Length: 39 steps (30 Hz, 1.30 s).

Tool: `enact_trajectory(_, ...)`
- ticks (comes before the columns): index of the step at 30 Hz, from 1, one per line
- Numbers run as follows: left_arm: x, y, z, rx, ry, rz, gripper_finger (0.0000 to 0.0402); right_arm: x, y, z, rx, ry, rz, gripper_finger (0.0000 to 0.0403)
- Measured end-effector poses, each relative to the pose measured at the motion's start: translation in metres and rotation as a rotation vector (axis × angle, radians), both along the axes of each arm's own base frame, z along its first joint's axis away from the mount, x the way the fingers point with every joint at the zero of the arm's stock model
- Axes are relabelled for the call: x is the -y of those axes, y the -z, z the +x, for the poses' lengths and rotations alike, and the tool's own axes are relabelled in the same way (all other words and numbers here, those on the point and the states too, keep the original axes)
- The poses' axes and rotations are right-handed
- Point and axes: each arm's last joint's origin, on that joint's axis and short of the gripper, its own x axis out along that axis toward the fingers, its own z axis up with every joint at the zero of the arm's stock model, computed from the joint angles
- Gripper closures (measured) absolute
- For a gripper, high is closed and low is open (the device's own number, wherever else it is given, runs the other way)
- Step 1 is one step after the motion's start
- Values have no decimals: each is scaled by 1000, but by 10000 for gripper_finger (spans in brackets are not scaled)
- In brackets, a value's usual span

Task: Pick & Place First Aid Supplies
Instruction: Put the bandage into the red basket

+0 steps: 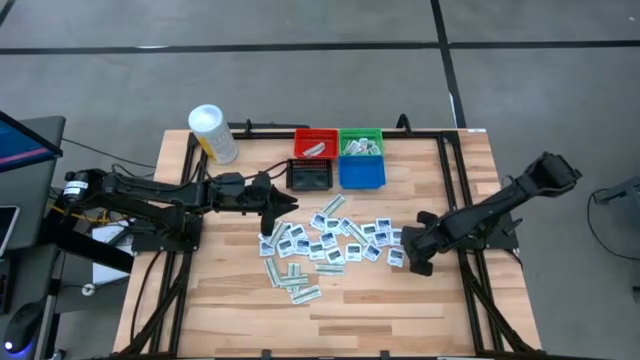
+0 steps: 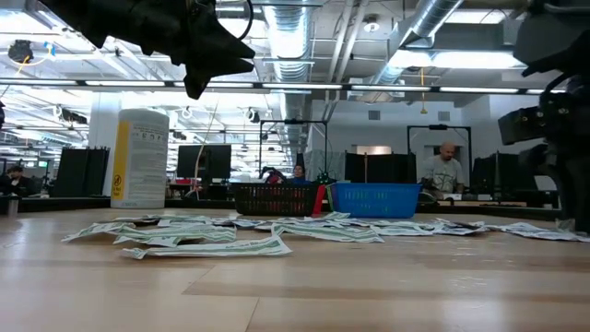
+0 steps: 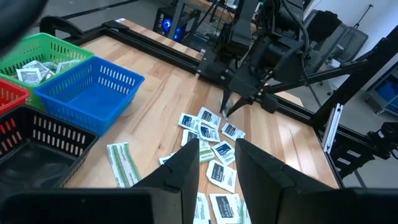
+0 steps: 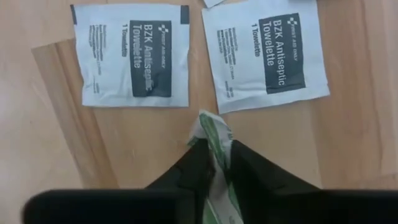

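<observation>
A big open workshop stretches behind the wooden table, with people seated far back. Across the table's middle lies the scatter of first aid supplies, square white towelette packets and pale green strips. At its right edge the right gripper is down at the wood, fingers pinched on a green-and-white strip, just beside two white towelette packets.

That grip looks thin, only the strip's edge, so I'd say a straight, slow lift is wanted, well clear of the neighbouring packets before heading for a bin. The left gripper hovers over the pile's left side, fingers partly apart, nothing between them.

At the far edge, four small bins:
- green bin: several packets
- red bin: a pale strip or so
- blue bin: looks bare
- black bin: contents hard to tell
</observation>
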Motion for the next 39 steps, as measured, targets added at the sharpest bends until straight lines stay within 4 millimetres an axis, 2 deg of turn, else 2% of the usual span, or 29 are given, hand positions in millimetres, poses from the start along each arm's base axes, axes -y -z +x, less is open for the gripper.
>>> enact_trajectory(8, 0, 0, 0, 0, 2, 7, 298, -9, -27, 21, 82, -5, 50, 396)
enact_trajectory(14, 0, 0, 0, 4, 1, 4, 298, -12, -58, 47, 222, -56, 70, 391)
enact_trajectory(16, 0, -1, 0, 13, 1, 4, 298, -10, -73, 60, 316, -75, 57, 390)
enact_trajectory(21, 0, -4, 1, 41, -4, -15, 298, 4, -109, 90, 566, -54, -41, 399)
enact_trajectory(28, -2, -10, 3, 122, -54, -174, 298, 43, -150, 119, 874, 170, -122, 395)
enact_trajectory(32, -13, -12, 7, 197, -146, -371, 298, 59, -159, 131, 963, 237, -130, 400)
enact_trajectory(34, -18, -11, 11, 230, -170, -436, 298, 66, -158, 134, 953, 245, -123, 401)
enact_trajectory(36, -23, -7, 15, 240, -182, -480, 298, 71, -160, 146, 991, 253, -110, 399)
enact_trajectory(39, -26, -2, 24, 260, -175, -514, 298, 75, -148, 156, 927, 261, -123, 397)
